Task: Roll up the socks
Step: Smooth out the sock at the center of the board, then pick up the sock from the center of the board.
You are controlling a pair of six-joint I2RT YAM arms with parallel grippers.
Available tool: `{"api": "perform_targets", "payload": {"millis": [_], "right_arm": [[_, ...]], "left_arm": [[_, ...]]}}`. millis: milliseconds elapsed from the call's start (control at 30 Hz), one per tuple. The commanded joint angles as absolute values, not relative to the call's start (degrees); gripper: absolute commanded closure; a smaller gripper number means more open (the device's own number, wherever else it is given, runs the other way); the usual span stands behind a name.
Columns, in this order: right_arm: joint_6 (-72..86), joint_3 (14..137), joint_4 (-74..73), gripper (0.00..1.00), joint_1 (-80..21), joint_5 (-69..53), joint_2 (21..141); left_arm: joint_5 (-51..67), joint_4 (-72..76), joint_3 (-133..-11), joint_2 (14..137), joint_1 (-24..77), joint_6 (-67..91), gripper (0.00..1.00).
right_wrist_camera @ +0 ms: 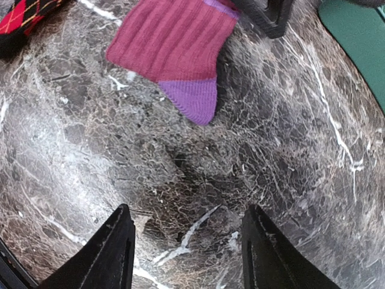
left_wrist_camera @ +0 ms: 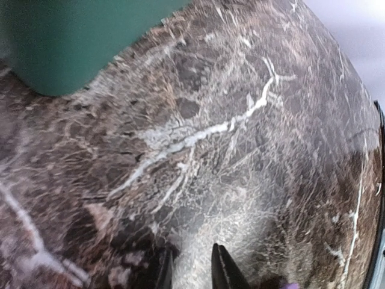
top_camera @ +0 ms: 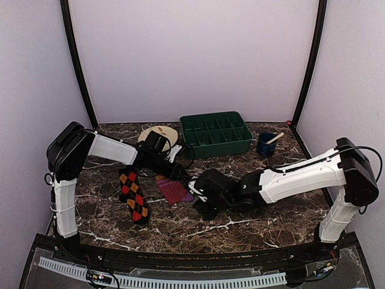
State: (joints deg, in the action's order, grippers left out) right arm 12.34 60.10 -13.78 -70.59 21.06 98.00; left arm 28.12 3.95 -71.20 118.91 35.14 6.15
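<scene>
A magenta ribbed sock (top_camera: 173,189) with a purple toe lies flat on the marble table near the middle. In the right wrist view, this sock (right_wrist_camera: 174,42) lies just ahead of my fingers. A black sock with red and orange argyle diamonds (top_camera: 133,195) lies to its left, apart from it, and also shows in the right wrist view (right_wrist_camera: 24,13). My left gripper (top_camera: 182,174) is low at the magenta sock's far right edge. Its jaws (left_wrist_camera: 192,268) stand a narrow gap apart with only marble between them. My right gripper (top_camera: 197,195) is partly open and empty (right_wrist_camera: 186,241), just right of the purple toe (right_wrist_camera: 195,99).
A green compartment tray (top_camera: 216,133) stands at the back centre and shows in the left wrist view (left_wrist_camera: 72,42). A blue cup with a wooden stick (top_camera: 265,144) stands to its right. A beige round disc (top_camera: 159,135) lies behind the left arm.
</scene>
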Motion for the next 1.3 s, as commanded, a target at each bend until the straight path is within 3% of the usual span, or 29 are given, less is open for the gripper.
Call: {"api": "perform_targets", "payload": {"millis": [0, 100, 267, 467, 967, 1267], "right_arm": [[4.2, 62.4, -12.0, 0.42, -71.5, 21.2, 98.9], [-1.5, 64.5, -11.7, 0.41, -71.6, 21.2, 101.5], [-9.1, 65.7, -9.1, 0.41, -71.6, 21.3, 105.4], [-15.5, 65.7, -5.9, 0.41, -71.5, 22.0, 108.8], [-22.4, 65.7, -0.6, 0.41, -69.7, 24.6, 112.6], [-23.9, 67.9, -1.3, 0.34, -67.7, 22.2, 114.4]], "left_arm": [[23.8, 3.8, -69.3, 109.5, 34.9, 10.1, 0.73], [20.2, 3.5, -68.0, 105.2, 34.9, 13.9, 0.67], [14.5, 3.7, -62.8, 98.9, 33.6, 22.2, 0.65], [15.6, 7.3, -54.5, 94.3, 30.7, 31.2, 0.65], [13.6, 11.2, -47.5, 90.8, 30.0, 33.7, 0.66], [14.5, 12.3, -46.5, 91.4, 29.3, 33.8, 0.66]]}}
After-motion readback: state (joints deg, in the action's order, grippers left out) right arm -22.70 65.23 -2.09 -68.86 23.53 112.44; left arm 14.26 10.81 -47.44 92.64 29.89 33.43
